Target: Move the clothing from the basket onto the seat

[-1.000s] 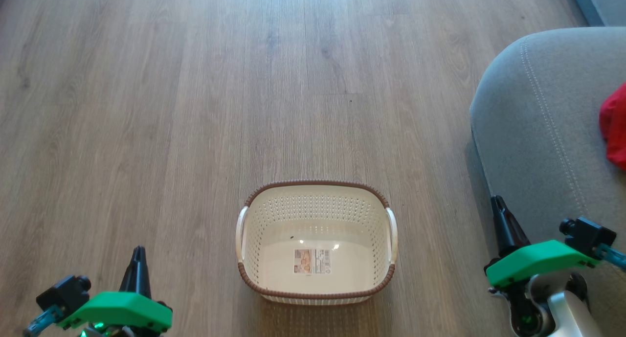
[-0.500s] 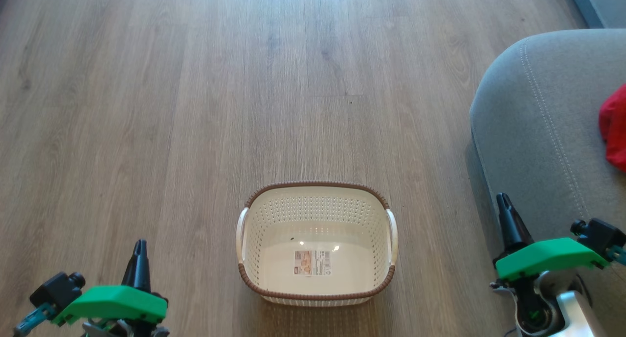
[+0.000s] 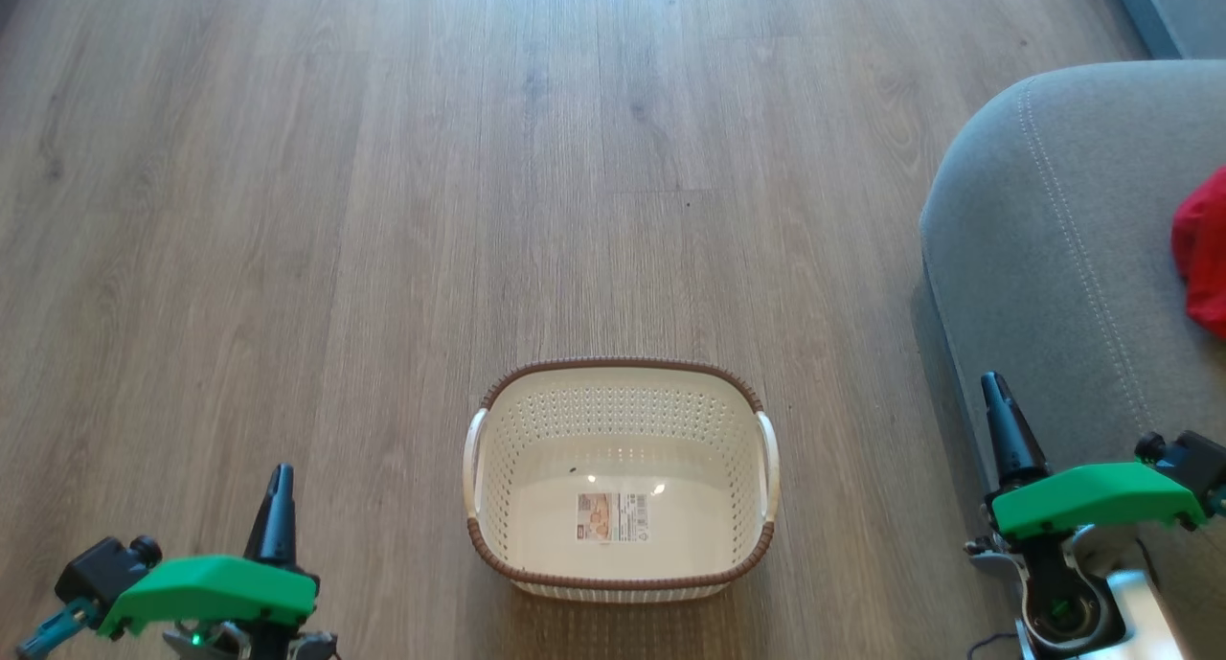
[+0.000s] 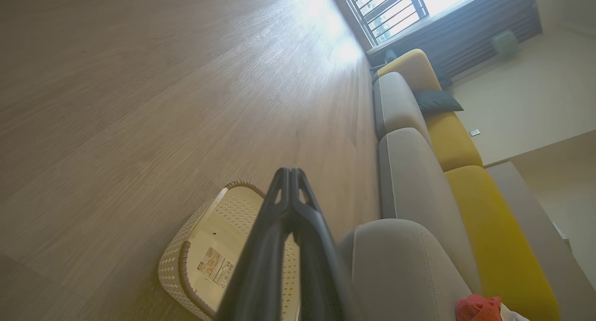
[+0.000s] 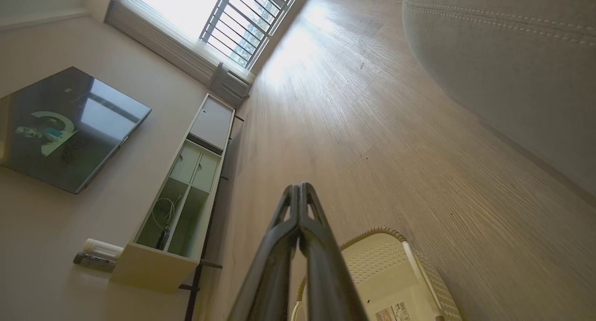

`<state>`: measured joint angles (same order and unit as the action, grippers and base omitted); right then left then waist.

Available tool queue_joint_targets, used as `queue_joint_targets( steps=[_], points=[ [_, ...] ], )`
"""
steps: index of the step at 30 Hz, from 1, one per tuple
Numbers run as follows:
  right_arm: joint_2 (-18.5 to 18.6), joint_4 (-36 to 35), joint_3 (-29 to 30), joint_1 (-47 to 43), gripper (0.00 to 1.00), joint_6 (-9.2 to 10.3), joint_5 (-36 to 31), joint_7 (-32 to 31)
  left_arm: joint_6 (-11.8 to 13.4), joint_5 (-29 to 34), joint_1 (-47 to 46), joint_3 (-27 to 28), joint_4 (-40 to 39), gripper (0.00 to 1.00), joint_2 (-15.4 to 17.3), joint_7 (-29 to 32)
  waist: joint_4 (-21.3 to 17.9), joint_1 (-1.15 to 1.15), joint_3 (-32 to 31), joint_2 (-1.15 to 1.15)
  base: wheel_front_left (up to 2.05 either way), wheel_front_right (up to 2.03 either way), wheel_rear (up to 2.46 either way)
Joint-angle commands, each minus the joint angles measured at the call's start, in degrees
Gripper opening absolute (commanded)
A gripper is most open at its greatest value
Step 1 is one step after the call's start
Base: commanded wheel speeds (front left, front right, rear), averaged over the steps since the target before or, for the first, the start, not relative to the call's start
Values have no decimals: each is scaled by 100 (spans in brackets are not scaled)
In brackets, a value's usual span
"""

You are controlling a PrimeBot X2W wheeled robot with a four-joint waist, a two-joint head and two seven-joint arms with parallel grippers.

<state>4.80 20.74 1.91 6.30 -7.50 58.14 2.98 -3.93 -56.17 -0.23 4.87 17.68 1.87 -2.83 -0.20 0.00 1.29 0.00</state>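
The cream perforated basket (image 3: 621, 564) with a brown rim stands on the wood floor in front of me, holding nothing but a sticker on its bottom; it also appears as the basket (image 4: 186, 260) and the basket (image 5: 372, 260). Red clothing (image 3: 1205, 253) lies on the grey seat (image 3: 1044, 238) at the right edge, and red clothing (image 4: 477, 308) shows with a bit of white fabric beside it. My left gripper (image 3: 280, 476) is shut at the lower left, off the basket's left side. At the lower right my right gripper (image 3: 991, 384) is shut, by the seat's front edge.
Wood floor (image 3: 383, 162) stretches ahead and to the left. A row of grey and yellow sofa cushions (image 4: 447, 139) runs toward a window. A low cabinet (image 5: 186, 190) and a wall screen (image 5: 65, 125) stand along the opposite wall.
Both grippers have shifted slightly in the head view, the left higher, the right further right. The basket and the clothing have not moved.
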Motion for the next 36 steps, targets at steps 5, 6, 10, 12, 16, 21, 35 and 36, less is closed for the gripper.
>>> queue_joint_targets(
  steps=[5, 6, 10, 12, 16, 21, 35, 36],
  points=[
    [-27, -256, 23, 99, 0, 0, 379, -120, -75, -402, -345, 101, -227, 0, 66, 100, 2, 0, -10, 0, 0, 0, 0],
    [-30, -265, 32, 97, 0, 0, 440, -137, -81, -466, -350, 102, -230, 0, 67, 117, 2, 0, -12, 0, 0, 0, 0],
    [-43, -298, 68, 88, 0, 0, 685, -204, -103, -726, -371, 107, -241, 0, 70, 184, 4, 0, -20, 0, 0, 0, 0],
    [-50, -315, 86, 84, 0, 0, 808, -238, -115, -855, -381, 110, -246, 0, 71, 218, 4, 0, -24, 0, 0, 0, 0],
    [-63, -349, 121, 75, 0, 0, 1051, -304, -137, -1112, -401, 115, -257, 0, 74, 285, 6, 0, -32, 0, 0, 0, 0],
    [-80, -391, 166, 63, 0, 0, 1357, -388, -166, -1436, -427, 122, -271, 0, 77, 369, 8, 0, -43, 0, 0, 0, 0],
    [-127, -508, 291, 32, 0, 1, 2215, -623, -246, -2344, -498, 140, -309, 0, 87, 606, 13, 0, -71, 0, 0, 0, 0],
    [-130, -517, 299, 30, 0, 1, 2276, -640, -251, -2408, -503, 142, -312, 0, 88, 623, 13, 0, -73, 0, 0, 0, 0]
  ],
)
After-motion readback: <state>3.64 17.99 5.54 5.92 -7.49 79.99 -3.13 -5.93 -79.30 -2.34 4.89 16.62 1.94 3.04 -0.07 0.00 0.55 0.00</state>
